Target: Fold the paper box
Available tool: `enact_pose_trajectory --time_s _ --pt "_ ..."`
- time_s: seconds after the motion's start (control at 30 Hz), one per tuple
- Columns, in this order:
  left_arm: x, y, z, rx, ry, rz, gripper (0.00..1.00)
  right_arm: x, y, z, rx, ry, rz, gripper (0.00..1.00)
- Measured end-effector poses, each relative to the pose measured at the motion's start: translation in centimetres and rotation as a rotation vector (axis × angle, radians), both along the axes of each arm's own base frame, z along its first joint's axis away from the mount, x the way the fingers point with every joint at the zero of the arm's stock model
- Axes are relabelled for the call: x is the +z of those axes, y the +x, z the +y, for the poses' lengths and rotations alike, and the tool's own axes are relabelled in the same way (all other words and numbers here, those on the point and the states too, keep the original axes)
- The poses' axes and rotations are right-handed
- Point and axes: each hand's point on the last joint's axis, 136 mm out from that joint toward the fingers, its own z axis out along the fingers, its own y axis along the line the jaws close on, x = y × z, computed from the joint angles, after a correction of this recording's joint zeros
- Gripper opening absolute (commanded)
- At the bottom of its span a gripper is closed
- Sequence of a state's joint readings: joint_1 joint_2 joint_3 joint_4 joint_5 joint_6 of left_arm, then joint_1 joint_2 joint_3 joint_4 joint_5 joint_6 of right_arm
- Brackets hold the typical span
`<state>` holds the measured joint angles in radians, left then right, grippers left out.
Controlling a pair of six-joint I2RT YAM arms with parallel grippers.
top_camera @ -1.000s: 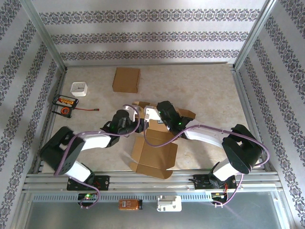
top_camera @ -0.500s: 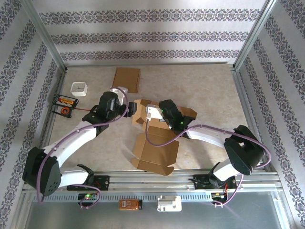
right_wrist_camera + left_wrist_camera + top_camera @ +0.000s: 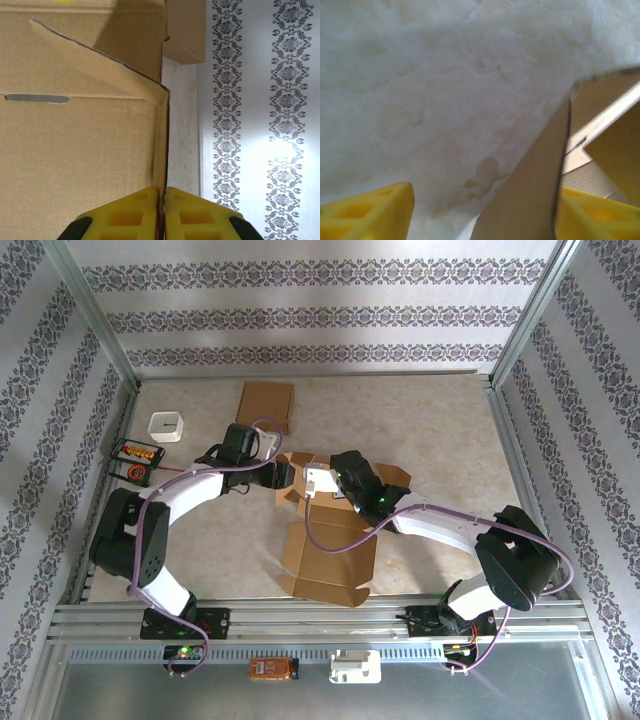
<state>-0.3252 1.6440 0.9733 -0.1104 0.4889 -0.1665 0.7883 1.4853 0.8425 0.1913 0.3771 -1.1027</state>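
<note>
The paper box (image 3: 325,550) lies mid-way across the surface (image 3: 440,430), brown cardboard with flaps spread toward the near edge. The right pincer (image 3: 161,192) clamps one wall's edge. The left pincer (image 3: 485,205) stands wide astride another flap.

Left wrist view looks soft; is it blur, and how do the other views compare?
Left wrist view: fairly sharp, the table pale and low in contrast but the paper box flap edge clear. Right wrist view: sharp, cardboard grain crisp, one bright hotspot on the wallpaper. Top external view: evenly lit, faint shadows.
</note>
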Motion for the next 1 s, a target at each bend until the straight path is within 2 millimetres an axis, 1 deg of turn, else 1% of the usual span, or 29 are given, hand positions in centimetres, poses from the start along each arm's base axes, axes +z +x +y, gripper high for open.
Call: enact_pose_trajectory --time_s 0.1,0.2,0.33,0.43,0.5,0.6,0.7,0.77,0.8,0.87,0.9,0.97,1.0 --pt "-0.6 0.7 -0.8 -0.018 -0.022 0.018 0.42 0.2 0.1 0.1 0.003 -0.003 -0.003 0.12" --pt "-0.7 1.0 -1.2 -0.034 -0.037 0.024 0.32 0.4 0.1 0.1 0.005 -0.007 -0.007 0.13" --pt "-0.1 1.4 -1.4 -0.054 -0.035 -0.002 0.26 0.5 -0.2 0.6 0.022 -0.015 -0.003 0.19" --pt "0.8 2.0 -1.5 -0.081 -0.017 -0.048 0.21 0.9 -1.3 1.6 0.053 0.015 0.029 0.23" --pt "1.4 2.4 -1.7 -0.109 -0.003 -0.089 0.17 1.6 -2.1 2.0 0.074 0.070 0.074 0.33" --pt "2.0 2.8 -1.8 -0.158 0.022 -0.156 0.12 3.7 -4.0 3.0 0.125 0.184 0.169 0.46" --pt "2.7 3.2 -2.0 -0.198 0.039 -0.241 0.05 6.9 -5.9 3.7 0.151 0.356 0.262 0.64" --pt "3.2 3.4 -2.0 -0.223 0.050 -0.304 0.02 9.1 -6.7 3.8 0.122 0.493 0.333 0.71" --pt "3.4 3.5 -2.1 -0.237 0.056 -0.342 0.01 10.3 -6.8 3.6 0.097 0.569 0.379 0.71" --pt "3.7 3.4 -2.2 -0.259 0.057 -0.414 0.00 12.5 -6.2 2.8 0.028 0.724 0.465 0.72" --pt "3.8 3.3 -2.2 -0.269 0.056 -0.458 0.00 13.5 -5.4 2.0 -0.019 0.814 0.512 0.72" --pt "3.7 2.9 -2.2 -0.290 0.055 -0.518 0.00 14.7 -4.0 0.2 -0.110 0.969 0.600 0.71" --pt "3.5 2.8 -2.3 -0.299 0.055 -0.541 0.00 14.9 -3.2 -1.0 -0.163 1.046 0.651 0.70"
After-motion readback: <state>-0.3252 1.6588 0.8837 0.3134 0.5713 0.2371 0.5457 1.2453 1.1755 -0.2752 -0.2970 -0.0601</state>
